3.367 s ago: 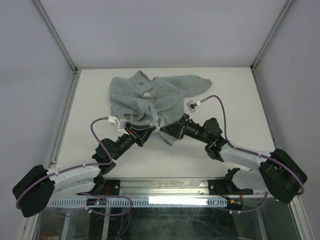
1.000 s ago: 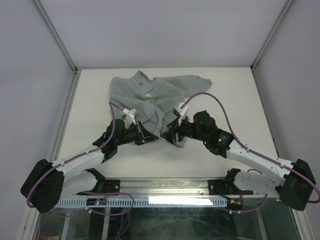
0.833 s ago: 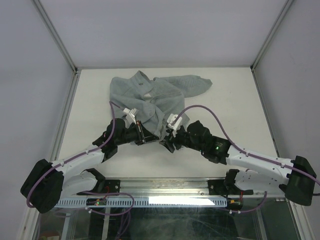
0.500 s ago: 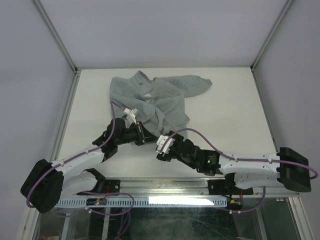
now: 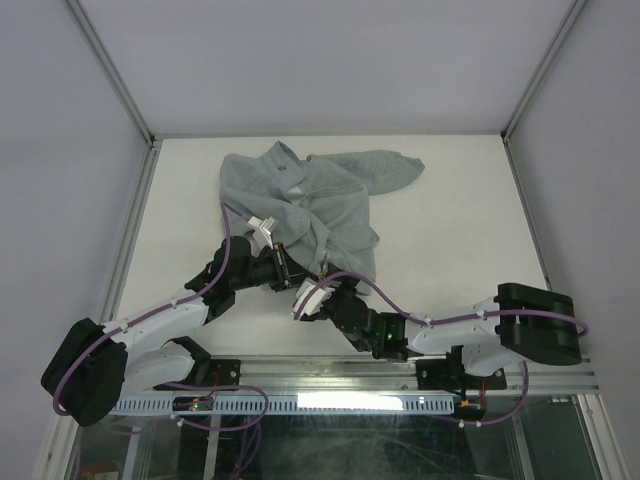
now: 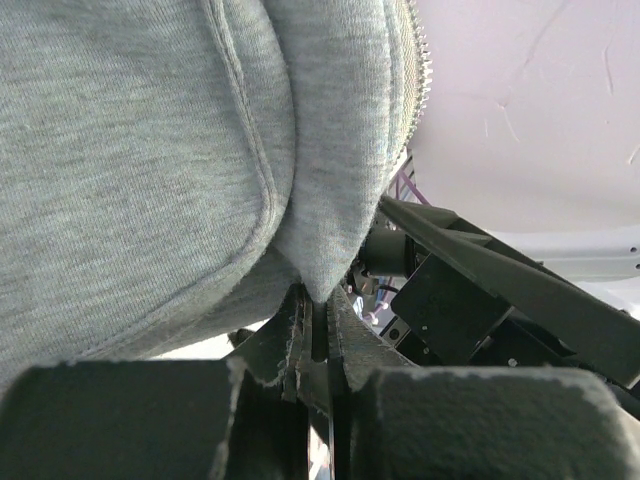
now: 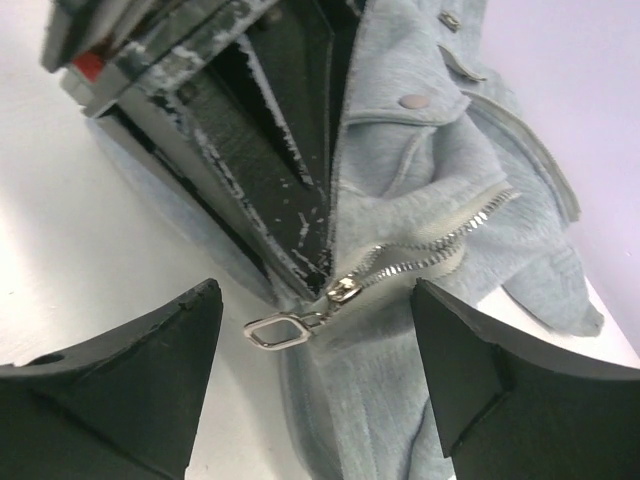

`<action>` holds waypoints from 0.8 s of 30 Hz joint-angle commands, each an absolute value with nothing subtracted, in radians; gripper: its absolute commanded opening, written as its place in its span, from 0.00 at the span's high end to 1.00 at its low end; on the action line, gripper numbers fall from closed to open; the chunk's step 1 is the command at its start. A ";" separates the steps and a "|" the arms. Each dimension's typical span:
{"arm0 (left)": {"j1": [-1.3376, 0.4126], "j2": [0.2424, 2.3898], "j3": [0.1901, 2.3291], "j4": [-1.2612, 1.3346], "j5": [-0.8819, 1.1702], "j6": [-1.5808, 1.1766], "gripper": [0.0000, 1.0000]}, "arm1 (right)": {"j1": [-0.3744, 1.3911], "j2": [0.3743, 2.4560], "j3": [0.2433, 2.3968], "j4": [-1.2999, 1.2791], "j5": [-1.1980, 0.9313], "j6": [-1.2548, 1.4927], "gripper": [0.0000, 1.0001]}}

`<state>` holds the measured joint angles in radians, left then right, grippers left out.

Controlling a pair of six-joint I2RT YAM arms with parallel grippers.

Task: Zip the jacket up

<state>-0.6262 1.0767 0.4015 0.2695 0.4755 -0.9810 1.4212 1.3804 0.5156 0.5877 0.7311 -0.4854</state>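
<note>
The pale grey-green jacket point(image 5: 300, 195) lies rumpled at the back middle of the table. My left gripper point(image 5: 290, 272) is shut on the jacket's bottom hem point(image 6: 318, 285), and the cloth bulges above its jaws. Zipper teeth point(image 6: 421, 60) run along the fold. My right gripper point(image 5: 306, 300) sits low, just in front of that hem, and stands open. In the right wrist view the metal zipper pull point(image 7: 280, 327) hangs from the slider between the wide-apart fingers of my right gripper point(image 7: 318, 310), touching neither. The slider point(image 7: 345, 290) sits at the bottom of the zipper, beside the left gripper's fingers point(image 7: 270, 150).
The white table point(image 5: 450, 210) is walled by pale panels at left, right and back. The right arm's forearm point(image 5: 450, 325) stretches along the near edge, with its cable looping over it. A sleeve point(image 5: 395, 168) trails to the back right.
The right arm has swung left and down toward the near edge, bringing its gripper in front of the hem, and its jaws have opened wider. The left gripper has kept its hold.
</note>
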 commanded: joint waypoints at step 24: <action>-0.619 1.046 0.452 0.226 0.462 -0.946 1.00 | 1.422 1.197 0.626 0.230 0.642 -0.302 0.53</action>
<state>-0.6262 1.0714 0.4072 0.2092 0.4698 -0.9619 1.4242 1.2312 0.5686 0.2565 0.6991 -0.3614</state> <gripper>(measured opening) 0.037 0.498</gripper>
